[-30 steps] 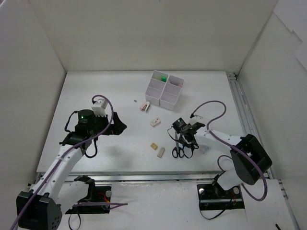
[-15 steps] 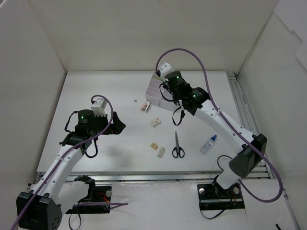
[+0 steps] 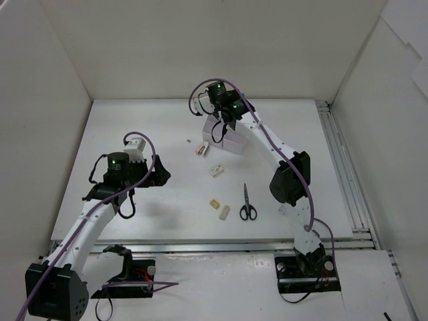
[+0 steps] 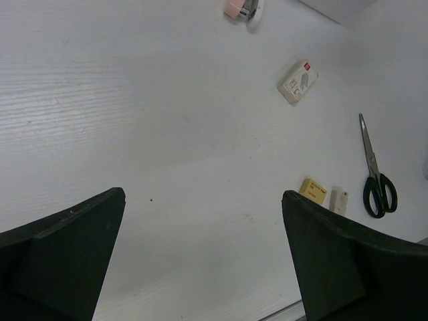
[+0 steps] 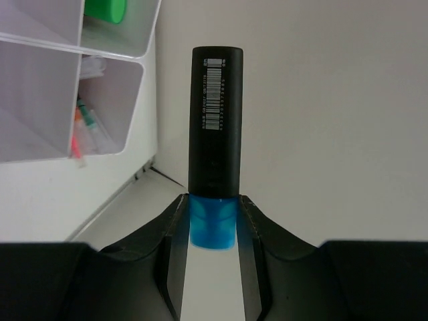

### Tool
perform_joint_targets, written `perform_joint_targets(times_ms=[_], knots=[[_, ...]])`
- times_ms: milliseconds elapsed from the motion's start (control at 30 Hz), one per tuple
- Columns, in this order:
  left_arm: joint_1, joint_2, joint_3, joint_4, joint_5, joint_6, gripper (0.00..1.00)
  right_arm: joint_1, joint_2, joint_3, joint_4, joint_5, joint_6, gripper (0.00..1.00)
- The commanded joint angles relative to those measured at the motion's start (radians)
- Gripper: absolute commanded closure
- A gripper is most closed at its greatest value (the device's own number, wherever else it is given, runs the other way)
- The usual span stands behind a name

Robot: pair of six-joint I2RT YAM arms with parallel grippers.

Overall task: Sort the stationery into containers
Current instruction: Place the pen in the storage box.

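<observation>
My right gripper (image 5: 212, 208) is shut on the blue cap end of a black-barrelled highlighter (image 5: 215, 120) with a barcode. It holds the highlighter above the white bins (image 3: 227, 132) at the back of the table. In the right wrist view one bin (image 5: 137, 40) holds a green highlighter (image 5: 107, 8) and another holds red pens (image 5: 79, 130). My left gripper (image 4: 204, 261) is open and empty over bare table. The scissors (image 3: 247, 202), tan eraser (image 3: 215, 203), white eraser (image 3: 225, 212), boxed eraser (image 3: 216, 170) and pink piece (image 3: 202, 148) lie on the table.
White walls enclose the table on the left, back and right. A metal rail (image 3: 338, 167) runs along the right side. The right arm's elbow (image 3: 291, 177) stands over the right half of the table. The glue bottle is only partly in view.
My right arm has swung from the scissors near the front to the bins at the back, then a little further left. The glue bottle seen half a second ago is now partly hidden. My left arm barely moved.
</observation>
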Motion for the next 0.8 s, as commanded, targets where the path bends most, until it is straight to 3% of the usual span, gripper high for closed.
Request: perform_joint_targets(times_ms=[0, 167, 333, 767], knots=[[0.012, 0.004, 0.024, 0.033, -0.002, 0.024, 0.01, -0.015, 0.070, 0.164, 0.025, 0.024, -0.216, 0.97], [0.023, 0.010, 0.021, 0.044, 0.020, 0.023, 0.01, -0.024, 0.215, 0.253, 0.027, 0.057, -0.302, 0.97], [0.032, 0.022, 0.010, 0.058, 0.038, 0.020, 0.01, -0.037, 0.246, 0.267, 0.030, 0.022, -0.334, 0.97], [0.051, 0.071, -0.001, 0.098, 0.093, 0.017, 0.01, -0.030, 0.333, 0.193, 0.165, 0.088, -0.385, 0.92]])
